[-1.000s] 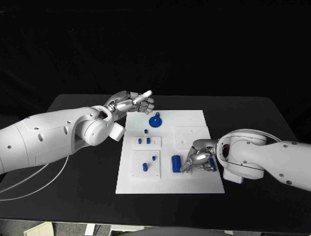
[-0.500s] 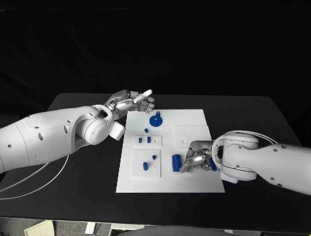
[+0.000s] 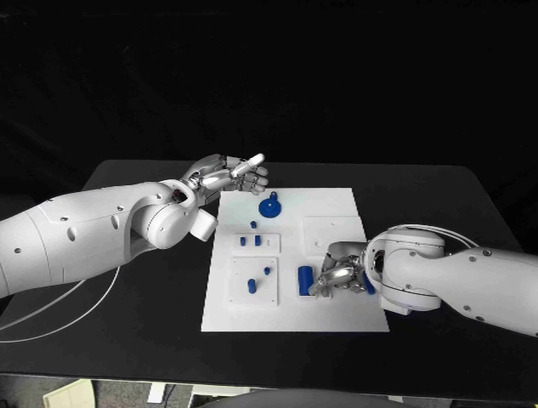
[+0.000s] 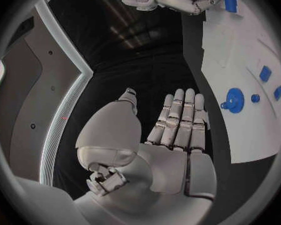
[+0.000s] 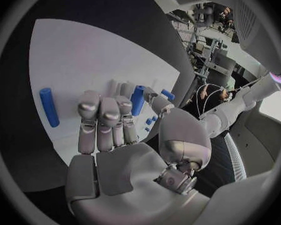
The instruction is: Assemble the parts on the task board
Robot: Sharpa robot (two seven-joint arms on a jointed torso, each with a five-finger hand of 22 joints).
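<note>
Fingers (image 5: 100, 116) of the right hand (image 3: 342, 274) are curling down over the near right part of the white task board (image 3: 342, 319), with the palm facing the plate. In the right wrist view a blue cylinder (image 5: 138, 100) is lying just past the fingertips, between them and the thumb, but whether the hand is actually gripping it cannot be told. In the head view a blue piece is showing at the hand's right edge, partly hidden behind the fingers. A second blue cylinder (image 3: 305, 281) is lying on the board just beside that hand, on its left, apart from the fingers.

The left hand (image 3: 229, 178) is hovering over the black table (image 3: 146, 183) at the board's far left corner, its fingers (image 4: 179, 116) lying straight and side by side, thumb out to the side, holding nothing.

Further along the board, a round blue knob with a small tab (image 3: 269, 206) is sitting near the far edge. Below it, a small blue peg (image 3: 252, 225) and two small blue blocks (image 3: 251, 242) are standing in the left column. Nearer still, a raised white panel (image 3: 254, 283) is carrying two more small blue pieces. A shallow square recess (image 3: 330, 231) is showing on the right half of the board, just beyond the right hand.
</note>
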